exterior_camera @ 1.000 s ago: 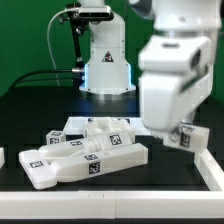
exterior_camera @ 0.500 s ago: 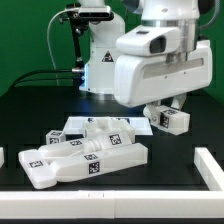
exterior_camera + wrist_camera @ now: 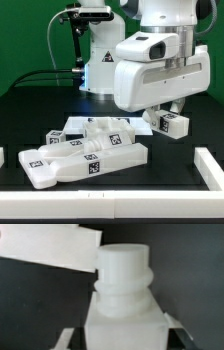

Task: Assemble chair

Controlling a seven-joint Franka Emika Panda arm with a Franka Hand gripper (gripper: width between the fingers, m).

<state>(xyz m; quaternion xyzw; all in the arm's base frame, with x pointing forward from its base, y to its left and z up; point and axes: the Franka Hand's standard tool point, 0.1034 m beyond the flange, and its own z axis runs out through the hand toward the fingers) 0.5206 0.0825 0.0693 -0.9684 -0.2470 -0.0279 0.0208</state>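
Vs 1 s ago the arm sits further to the exterior view's left, approx same as 0.5 s ago, wrist pointing down, tool (image 3: 165, 112) clamped on the chair leg (image 3: 171, 125), held clear of the desk (image 3: 30, 125), near the chair-parts pile (image 3: 85, 155).

Gripper (image 3: 168, 115) raised, pointing straight down, jaws closed

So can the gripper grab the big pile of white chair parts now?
Probably not yet: the gripper is shut on a tagged white chair part above the table, so it has no room. Nothing else blocks the pile.
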